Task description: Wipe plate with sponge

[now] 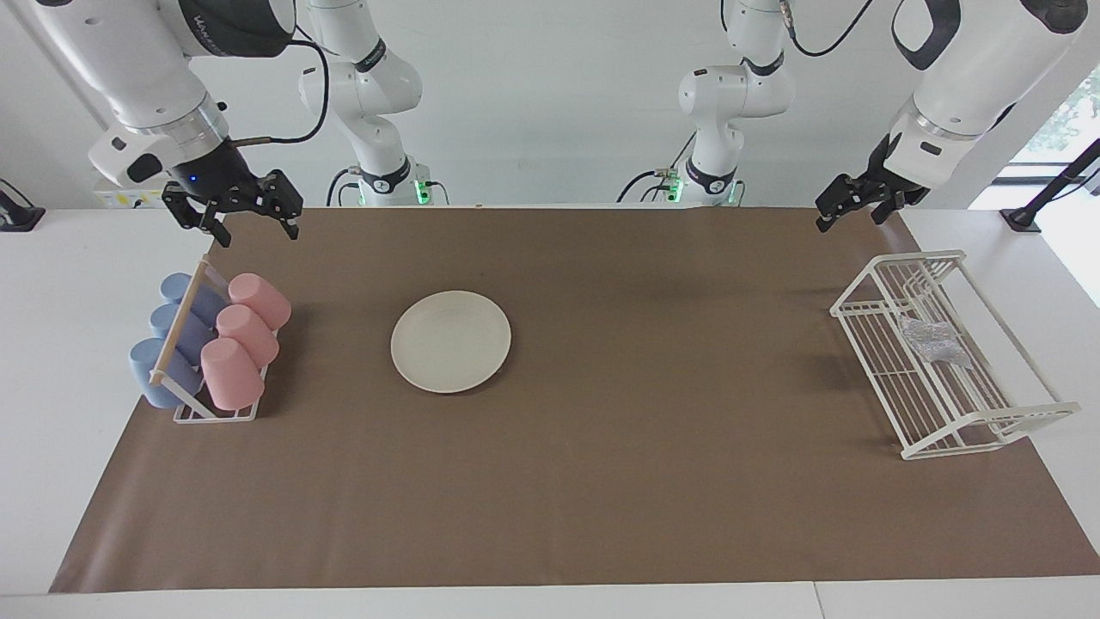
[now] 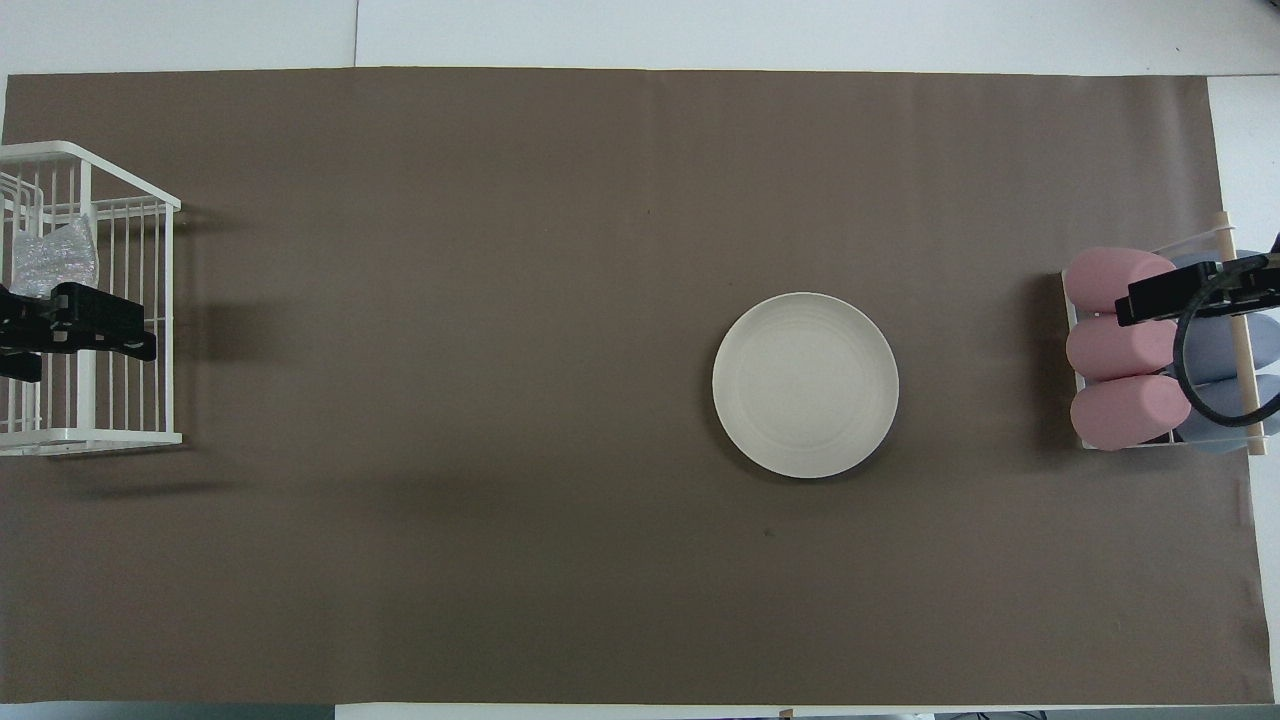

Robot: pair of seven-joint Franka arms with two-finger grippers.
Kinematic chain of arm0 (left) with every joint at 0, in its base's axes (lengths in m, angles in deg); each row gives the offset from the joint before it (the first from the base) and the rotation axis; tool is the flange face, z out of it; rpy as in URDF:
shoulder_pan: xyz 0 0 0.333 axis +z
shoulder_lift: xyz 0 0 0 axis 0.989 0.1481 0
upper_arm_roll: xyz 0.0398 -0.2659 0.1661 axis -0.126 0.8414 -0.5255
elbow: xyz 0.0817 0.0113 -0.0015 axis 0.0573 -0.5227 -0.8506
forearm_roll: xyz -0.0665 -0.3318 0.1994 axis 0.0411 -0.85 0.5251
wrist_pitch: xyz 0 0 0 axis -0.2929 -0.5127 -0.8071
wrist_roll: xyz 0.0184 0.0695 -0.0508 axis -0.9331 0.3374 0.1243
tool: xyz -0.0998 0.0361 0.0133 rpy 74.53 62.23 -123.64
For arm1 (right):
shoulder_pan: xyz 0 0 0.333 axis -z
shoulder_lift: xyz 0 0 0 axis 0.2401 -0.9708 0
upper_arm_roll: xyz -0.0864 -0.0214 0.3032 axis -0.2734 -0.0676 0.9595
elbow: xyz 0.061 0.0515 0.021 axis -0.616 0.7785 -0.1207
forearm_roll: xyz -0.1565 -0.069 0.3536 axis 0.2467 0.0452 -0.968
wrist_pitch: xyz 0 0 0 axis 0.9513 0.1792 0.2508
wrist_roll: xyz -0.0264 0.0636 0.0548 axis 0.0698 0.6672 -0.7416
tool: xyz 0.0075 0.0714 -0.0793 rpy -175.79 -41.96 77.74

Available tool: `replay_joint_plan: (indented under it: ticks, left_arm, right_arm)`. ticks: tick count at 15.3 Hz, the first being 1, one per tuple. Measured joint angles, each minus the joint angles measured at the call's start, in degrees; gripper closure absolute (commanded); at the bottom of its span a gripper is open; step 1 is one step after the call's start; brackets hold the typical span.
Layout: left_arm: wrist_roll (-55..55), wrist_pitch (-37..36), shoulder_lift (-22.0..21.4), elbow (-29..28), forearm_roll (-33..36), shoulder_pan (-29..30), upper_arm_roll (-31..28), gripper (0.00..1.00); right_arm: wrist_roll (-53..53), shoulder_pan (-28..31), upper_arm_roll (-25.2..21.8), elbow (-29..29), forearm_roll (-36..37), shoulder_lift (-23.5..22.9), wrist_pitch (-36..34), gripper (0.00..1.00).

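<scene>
the round, shallow cream-white plate (image 1: 450,341) is laid flat and bare on the brown paper table cover (image 1: 601,481), nearer the right arm's end – open face up, so it can be wiped from above with nothing in the way. the small silvery glittery sponge wad (image 1: 933,340) is parked inside the white wire dish rack (image 1: 988,430) at the left arm's end, well apart from the plate; it must be fetched first, so the task is judged not yet started.

the left gripper (image 1: 849,206) is held raised over the table edge by the rack's robot-side end, fingers spread open, nothing held – likely staged for the sponge pick. the right gripper (image 1: 251,222) is held raised just robot-side of the white cup rack with a wooden bar (image 1: 182,320), which carries three pink plastic cups (image 1: 245,331) and three blue plastic cups (image 1: 176,331) on their sides; its fingers are also open and empty, and that arm is taken to be waiting.

writing: only a partial dark-band marking on the right arm's upper link can be seen, not legible. no labels are visible on plate, sponge, racks or cups.
</scene>
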Motion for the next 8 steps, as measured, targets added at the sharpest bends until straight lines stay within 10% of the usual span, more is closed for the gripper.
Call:
replay_joint_plan:
  ticks: [8]
  left_arm:
    - [-0.13,0.82,0.04,0.0,0.0,0.0,0.01,0.0]
  right_arm:
    - [0.0,0.12,-0.05,0.02,0.0,0.0,0.0,0.0]
